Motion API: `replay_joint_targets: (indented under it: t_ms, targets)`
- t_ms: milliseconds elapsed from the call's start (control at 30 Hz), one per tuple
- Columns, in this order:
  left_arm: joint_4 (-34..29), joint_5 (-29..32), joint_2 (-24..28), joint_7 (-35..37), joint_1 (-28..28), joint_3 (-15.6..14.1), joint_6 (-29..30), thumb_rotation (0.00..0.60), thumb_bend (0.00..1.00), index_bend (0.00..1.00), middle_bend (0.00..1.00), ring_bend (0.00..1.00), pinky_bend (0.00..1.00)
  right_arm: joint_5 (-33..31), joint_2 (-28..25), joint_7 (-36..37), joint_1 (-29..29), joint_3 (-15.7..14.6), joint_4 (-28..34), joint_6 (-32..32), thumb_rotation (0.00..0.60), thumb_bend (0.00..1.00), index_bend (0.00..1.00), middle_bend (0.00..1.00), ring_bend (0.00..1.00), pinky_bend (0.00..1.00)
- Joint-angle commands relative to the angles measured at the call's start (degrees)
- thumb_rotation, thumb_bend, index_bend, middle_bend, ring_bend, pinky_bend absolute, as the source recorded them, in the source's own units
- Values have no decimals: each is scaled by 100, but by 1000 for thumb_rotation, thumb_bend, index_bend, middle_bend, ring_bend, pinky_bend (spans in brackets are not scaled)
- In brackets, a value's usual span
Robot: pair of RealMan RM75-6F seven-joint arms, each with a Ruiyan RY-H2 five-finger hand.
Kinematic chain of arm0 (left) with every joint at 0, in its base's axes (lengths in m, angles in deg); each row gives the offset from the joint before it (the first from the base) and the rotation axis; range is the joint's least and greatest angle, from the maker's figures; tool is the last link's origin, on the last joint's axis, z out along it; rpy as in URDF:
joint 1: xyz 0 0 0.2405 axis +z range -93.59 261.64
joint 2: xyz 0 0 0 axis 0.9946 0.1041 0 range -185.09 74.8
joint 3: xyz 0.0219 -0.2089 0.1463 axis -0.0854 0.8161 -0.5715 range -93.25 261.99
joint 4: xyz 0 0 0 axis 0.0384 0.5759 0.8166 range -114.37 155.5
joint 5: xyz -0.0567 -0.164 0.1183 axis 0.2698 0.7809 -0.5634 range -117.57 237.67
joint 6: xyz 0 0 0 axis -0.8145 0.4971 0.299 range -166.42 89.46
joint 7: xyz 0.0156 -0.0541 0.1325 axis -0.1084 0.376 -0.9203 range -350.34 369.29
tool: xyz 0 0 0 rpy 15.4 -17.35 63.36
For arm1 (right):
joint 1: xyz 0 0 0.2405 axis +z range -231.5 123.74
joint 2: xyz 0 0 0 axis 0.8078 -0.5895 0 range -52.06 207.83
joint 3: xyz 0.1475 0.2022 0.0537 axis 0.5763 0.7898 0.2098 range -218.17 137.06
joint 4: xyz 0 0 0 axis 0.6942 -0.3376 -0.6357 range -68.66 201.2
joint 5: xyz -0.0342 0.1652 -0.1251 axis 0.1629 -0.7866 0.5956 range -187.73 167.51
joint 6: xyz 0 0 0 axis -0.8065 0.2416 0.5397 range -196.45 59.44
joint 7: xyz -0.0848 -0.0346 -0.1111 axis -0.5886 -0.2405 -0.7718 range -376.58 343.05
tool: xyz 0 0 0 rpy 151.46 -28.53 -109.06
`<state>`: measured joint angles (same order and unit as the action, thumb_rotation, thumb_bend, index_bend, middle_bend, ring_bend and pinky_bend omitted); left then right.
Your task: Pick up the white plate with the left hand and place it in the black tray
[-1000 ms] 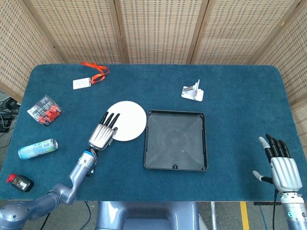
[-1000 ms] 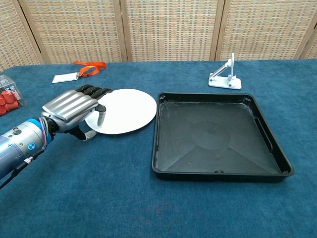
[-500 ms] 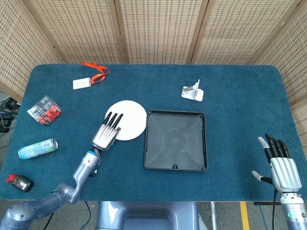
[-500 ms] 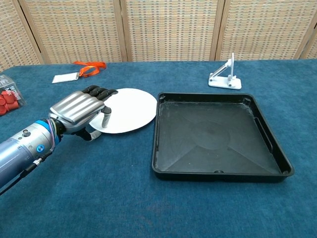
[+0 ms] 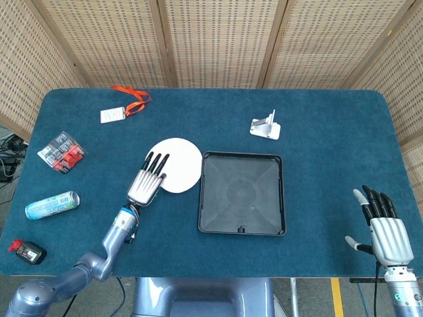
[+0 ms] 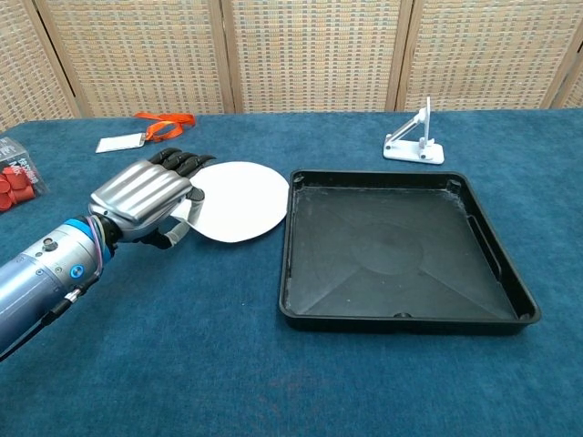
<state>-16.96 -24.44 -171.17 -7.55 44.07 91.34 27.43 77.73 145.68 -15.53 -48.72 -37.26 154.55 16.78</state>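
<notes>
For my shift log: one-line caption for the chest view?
Left hand grips the white plate's left edge, just left of the empty black tray.

The head view looks down from high up at the whole bench (image 5: 317,119). The chest view sits low and close, facing forward. Both show the black tray (image 5: 242,193) (image 6: 401,246).

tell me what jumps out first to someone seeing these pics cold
The metallic left hand at the table's left-centre, its fingers lying over the near-left edge of the white plate. Just right of the plate sits the big black tray, empty. The right hand hangs off the table's front right corner, fingers spread, holding nothing.
</notes>
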Motion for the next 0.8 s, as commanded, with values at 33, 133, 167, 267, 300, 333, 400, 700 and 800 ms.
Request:
replay_joint_targets:
  t_ms: [33,133,167,267,300,333,400,700,800]
  targets:
    - [125,-152,-53,202,39,-18,423,600,571,751,0,0,0,12,2,-2,-3,0,5,15,600,110,0,0,0,0]
    - [197,-248,-47,333,37,-18,702,600,571,759,0,0,0,22,-1,9,-8,1,8,33,600,110,0,0,0,0]
    - [202,-286,-31,361,23,-1,834,600,571,761,0,0,0,27,-5,16,-10,3,10,43,600,110,0,0,0,0]
    - [159,-345,21,410,-8,42,1064,600,569,768,5,0,0,39,-11,26,-15,6,13,65,600,110,0,0,0,0]
    - [129,-361,42,422,-22,64,1140,600,569,770,7,0,0,43,-14,30,-17,8,14,73,600,110,0,0,0,0]
    - [76,-380,75,428,-43,97,1240,600,568,773,11,0,0,48,-17,35,-19,11,18,85,600,110,0,0,0,0]
    - [-29,-416,130,446,-79,146,1397,600,567,774,13,0,0,54,-24,44,-24,13,23,102,600,109,0,0,0,0]
    - [-504,-628,321,361,-245,252,1875,600,559,803,39,0,0,52,-61,99,-45,33,43,157,600,110,0,0,0,0]
    - [-688,-706,374,254,-342,297,1971,600,555,811,47,0,0,31,-72,132,-51,48,35,166,600,109,0,0,0,0]
